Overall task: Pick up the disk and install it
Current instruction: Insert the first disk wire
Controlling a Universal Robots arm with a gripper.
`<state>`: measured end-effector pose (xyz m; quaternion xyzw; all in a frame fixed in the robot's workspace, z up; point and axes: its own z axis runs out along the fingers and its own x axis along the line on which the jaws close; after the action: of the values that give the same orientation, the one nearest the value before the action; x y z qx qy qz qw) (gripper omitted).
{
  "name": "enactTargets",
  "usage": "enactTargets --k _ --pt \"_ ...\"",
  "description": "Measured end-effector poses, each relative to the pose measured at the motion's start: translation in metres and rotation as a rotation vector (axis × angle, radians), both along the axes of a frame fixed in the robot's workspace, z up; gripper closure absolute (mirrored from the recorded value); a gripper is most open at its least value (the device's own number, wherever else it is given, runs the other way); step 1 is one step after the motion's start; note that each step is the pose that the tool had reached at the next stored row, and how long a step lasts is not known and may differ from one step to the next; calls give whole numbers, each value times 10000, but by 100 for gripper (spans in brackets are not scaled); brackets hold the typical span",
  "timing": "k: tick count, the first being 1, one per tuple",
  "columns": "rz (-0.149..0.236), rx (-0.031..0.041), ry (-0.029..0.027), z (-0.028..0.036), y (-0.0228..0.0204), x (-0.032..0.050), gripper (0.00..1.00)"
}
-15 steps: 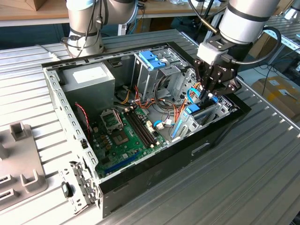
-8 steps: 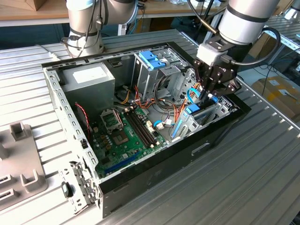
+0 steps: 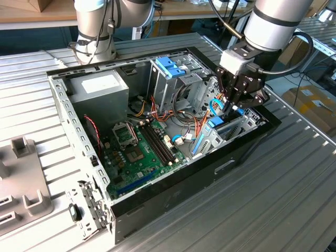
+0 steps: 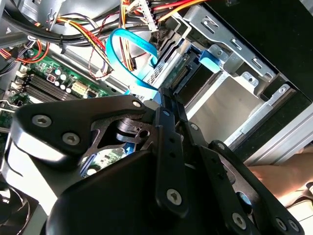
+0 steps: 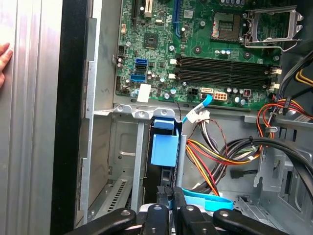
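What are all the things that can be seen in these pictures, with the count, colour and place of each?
computer case: 1, black, open on ribbed metal table
motherboard: 1, green, case floor
power supply box: 1, grey, case corner
drive cage: 1, metal with blue top, mid-case
disk: 1, blue-railed, on edge in the bay
flat cable: 1, light blue, beside the bay
wires: many, red, yellow, black, mid-case
person's hand: 1, on table beside case
gripper: 1, black, jaws shut, over the disk

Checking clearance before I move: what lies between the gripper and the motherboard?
Between the gripper and the motherboard, the first wrist view shows the disk standing edge-on, then the drive bay's metal rim.
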<state>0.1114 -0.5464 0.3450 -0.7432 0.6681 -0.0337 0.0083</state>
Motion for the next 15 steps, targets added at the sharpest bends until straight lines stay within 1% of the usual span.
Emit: enactTargets --k 6,14,15 --pt "0 -5 0 -27 -1 0 84" --pt "0 6 -1 -34 -1 0 84" --pt "0 5 0 -35 -1 0 83"
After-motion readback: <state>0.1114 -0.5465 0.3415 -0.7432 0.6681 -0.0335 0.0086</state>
